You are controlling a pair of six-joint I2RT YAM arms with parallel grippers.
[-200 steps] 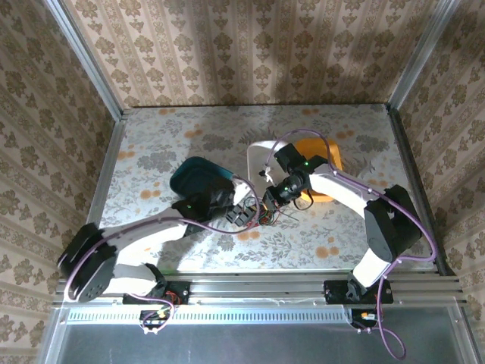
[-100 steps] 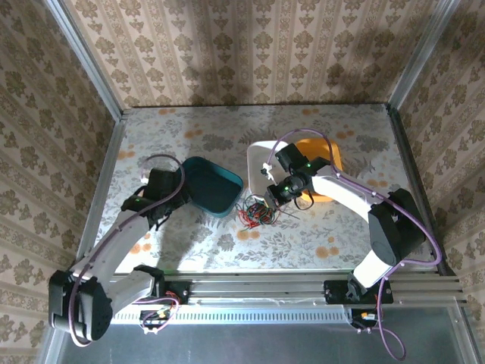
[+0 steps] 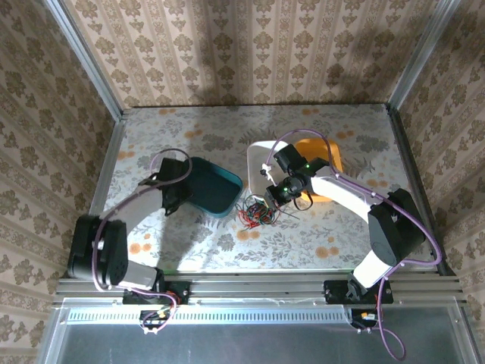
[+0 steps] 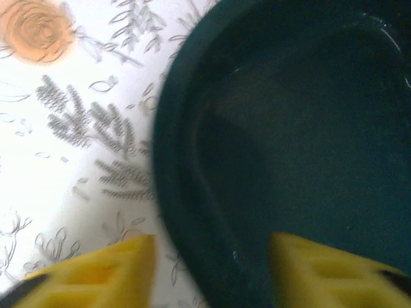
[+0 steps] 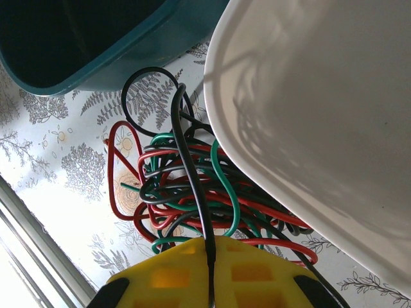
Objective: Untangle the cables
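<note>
Left hand (image 4: 212,247): part open, yellow fingers (image 4: 96,273) astride the rim of the teal tray (image 4: 173,160), one outside over the surface (image 4: 64,160), one inside; rim not clamped, nothing held.
Right hand (image 5: 210,249): closed on the black cable (image 5: 189,167), which runs up from the seam between the fingers into the tangle.
Cables (image 5: 173,199): red, green and black, knotted together on the surface, between teal tray and white tray (image 5: 308,128); part hidden by the white rim.
Orange tray (image 3: 322,152): just beside the white tray, past the right arm.

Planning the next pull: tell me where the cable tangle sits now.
In the top view the cables lie just right of centre, between the teal tray and the white tray, at the right gripper.
</note>
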